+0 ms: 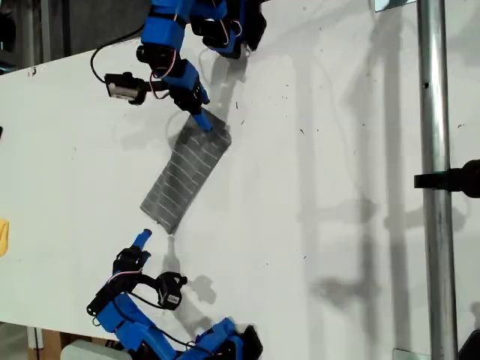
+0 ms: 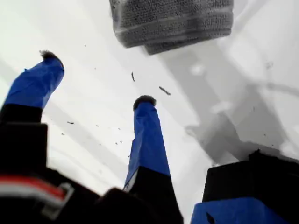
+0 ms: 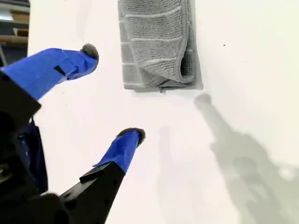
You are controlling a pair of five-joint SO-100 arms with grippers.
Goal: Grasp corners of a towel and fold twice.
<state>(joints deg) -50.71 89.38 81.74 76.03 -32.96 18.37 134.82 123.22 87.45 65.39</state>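
The towel (image 1: 186, 174) is lying folded into a narrow strip on the table (image 1: 337, 247), slanting across the middle in the exterior view, its pale stripes running across its width.

My first gripper (image 2: 96, 78) is hovering over bare table with its blue fingers (image 2: 148, 140) spread wide and nothing between them. One end of the towel (image 2: 173, 21) is sitting just ahead of the tips, apart from them, with a doubled layer showing at its edge.

My second gripper (image 3: 111, 92) is also gaping wide and holding nothing. The other end of the towel (image 3: 154, 42) is lying ahead of it, near but not touching, with the fold curling open along one side (the layers are plain to see there).

In the exterior view one arm (image 1: 174, 71) is reaching down from the top, its blue tip hovering above the strip's upper end. Another arm (image 1: 135, 300) is rising from the bottom edge, its tip just short of the lower end. I cannot tell which is which. A small yellow object (image 1: 3, 236) is sitting at the exterior view's left edge, well apart from the towel.
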